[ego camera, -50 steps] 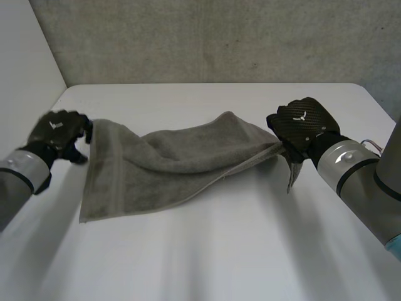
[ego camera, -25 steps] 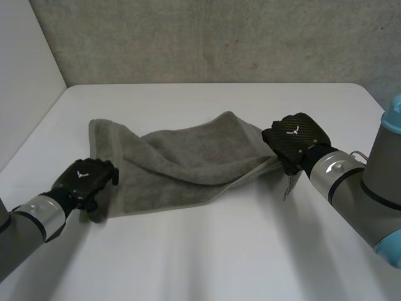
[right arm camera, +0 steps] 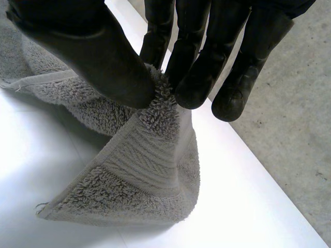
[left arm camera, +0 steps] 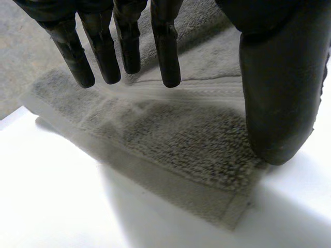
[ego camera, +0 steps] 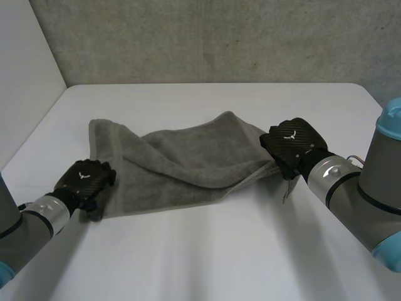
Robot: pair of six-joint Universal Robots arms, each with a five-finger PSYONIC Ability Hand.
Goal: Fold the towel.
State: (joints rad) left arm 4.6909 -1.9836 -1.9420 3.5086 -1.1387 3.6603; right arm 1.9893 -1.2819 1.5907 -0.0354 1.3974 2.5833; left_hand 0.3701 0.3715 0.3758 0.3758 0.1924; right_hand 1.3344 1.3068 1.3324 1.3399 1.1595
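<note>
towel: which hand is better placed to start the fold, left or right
Right. The right hand pinches the towel at a corner between thumb and fingers, lifting that end, ready to carry it over. The left hand is open above the near corner, gripping nothing.

Towels: one, a grey towel across the middle of the frame in the head view; desks: one, the white desk carrying it; hands: two, both black, the left hand at lower left, the right hand at centre right; arms: two, the left arm from the lower left corner, the right arm from the lower right.
</note>
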